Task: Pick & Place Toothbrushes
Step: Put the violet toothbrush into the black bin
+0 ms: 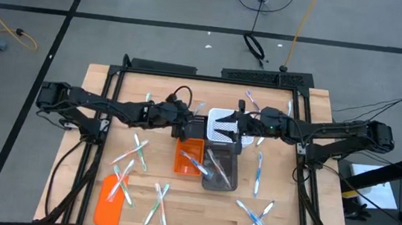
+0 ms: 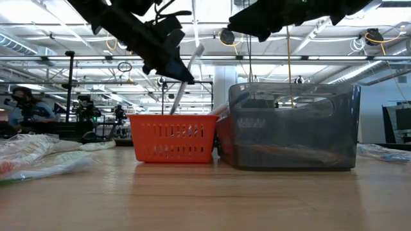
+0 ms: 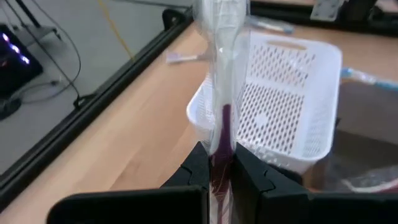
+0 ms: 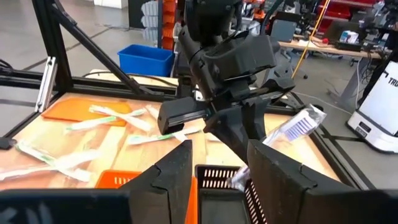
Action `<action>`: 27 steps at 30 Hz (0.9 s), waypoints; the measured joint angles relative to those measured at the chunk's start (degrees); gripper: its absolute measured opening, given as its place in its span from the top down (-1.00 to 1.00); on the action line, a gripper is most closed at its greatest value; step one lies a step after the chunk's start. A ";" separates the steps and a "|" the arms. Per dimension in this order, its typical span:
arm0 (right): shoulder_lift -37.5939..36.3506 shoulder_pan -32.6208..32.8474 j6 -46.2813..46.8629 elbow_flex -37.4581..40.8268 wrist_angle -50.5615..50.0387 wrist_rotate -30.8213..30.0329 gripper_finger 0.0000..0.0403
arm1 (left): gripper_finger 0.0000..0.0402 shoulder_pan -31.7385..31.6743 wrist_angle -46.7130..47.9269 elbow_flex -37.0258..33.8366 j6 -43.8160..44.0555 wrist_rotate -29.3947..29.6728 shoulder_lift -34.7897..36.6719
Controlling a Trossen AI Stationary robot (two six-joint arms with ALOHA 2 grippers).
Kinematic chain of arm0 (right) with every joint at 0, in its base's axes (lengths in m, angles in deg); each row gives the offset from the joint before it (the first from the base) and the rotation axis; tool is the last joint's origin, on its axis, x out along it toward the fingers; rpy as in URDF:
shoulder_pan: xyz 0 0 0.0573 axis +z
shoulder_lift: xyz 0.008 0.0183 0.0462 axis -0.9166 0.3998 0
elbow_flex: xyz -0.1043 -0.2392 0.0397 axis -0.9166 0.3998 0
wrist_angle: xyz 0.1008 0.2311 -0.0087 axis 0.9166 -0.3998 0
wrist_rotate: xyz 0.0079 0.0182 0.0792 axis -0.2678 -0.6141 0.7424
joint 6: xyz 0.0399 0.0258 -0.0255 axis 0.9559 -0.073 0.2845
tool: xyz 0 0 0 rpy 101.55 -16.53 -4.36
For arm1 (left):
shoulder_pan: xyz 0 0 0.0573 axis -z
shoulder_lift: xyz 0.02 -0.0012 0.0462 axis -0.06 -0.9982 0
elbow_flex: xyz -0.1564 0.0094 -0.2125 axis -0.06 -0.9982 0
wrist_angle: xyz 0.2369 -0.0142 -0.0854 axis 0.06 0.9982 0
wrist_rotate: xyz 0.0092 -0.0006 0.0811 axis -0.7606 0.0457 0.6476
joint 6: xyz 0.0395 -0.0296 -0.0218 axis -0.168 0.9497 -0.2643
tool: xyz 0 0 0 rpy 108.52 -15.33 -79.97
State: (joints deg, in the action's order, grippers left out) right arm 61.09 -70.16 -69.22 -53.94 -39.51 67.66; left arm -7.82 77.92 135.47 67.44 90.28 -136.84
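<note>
My left gripper (image 1: 193, 129) is shut on a toothbrush in a clear wrapper (image 3: 224, 62), which hangs slanting above the black basket behind the orange basket (image 2: 172, 138). My right gripper (image 4: 217, 174) stands open over the white basket (image 1: 222, 124) and faces the left one, with nothing between its fingers. A grey see-through bin (image 1: 221, 171) stands beside the orange basket and has toothbrushes (image 1: 210, 170) in it. Other wrapped toothbrushes lie flat on the wooden table at the left (image 1: 137, 152), near the front edge (image 1: 158, 202) and at the right (image 1: 257, 219). My left gripper pinches the wrapped toothbrush's handle (image 3: 222, 134), at its dark red stretch, between the two fingers. The brush lies across the fingers and sticks out on both sides of them. It is lifted clear and tilted, with its bristle end (image 4: 301, 124) up and its lower end (image 2: 174, 106) at the black basket.
A flat orange lid (image 1: 111, 200) lies at the table's front left. Black frame rails (image 1: 113, 96) run along the table's sides and back. Bare wood shows near the front edge (image 1: 205, 218).
</note>
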 joint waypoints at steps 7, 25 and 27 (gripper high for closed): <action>0.00 0.00 0.47 0.02 -1.87 0.02 0.29 | 0.89 -0.81 2.25 0.00 1.34 -0.07 0.00; 0.00 0.04 1.04 0.02 -3.68 0.02 0.31 | 0.89 -1.54 7.69 0.00 5.55 -3.43 0.00; 0.00 0.06 1.85 0.02 -4.85 0.04 0.31 | 0.89 -2.08 8.44 0.00 6.15 -4.30 -0.31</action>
State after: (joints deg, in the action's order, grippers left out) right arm 61.09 -70.10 -67.37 -53.92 -44.37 67.70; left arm -9.90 86.36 135.47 73.60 85.98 -137.16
